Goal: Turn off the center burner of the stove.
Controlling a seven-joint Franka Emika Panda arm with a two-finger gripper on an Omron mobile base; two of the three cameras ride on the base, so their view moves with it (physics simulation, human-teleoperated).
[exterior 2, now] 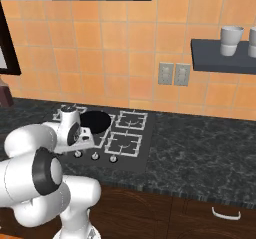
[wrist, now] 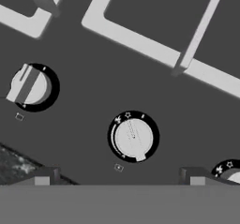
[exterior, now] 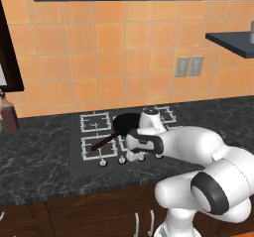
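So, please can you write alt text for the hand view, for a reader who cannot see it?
Close view down onto the black stove: a round silver knob sits centered just above the open claw. A second knob lies to its left, and pale grate bars cross the top.
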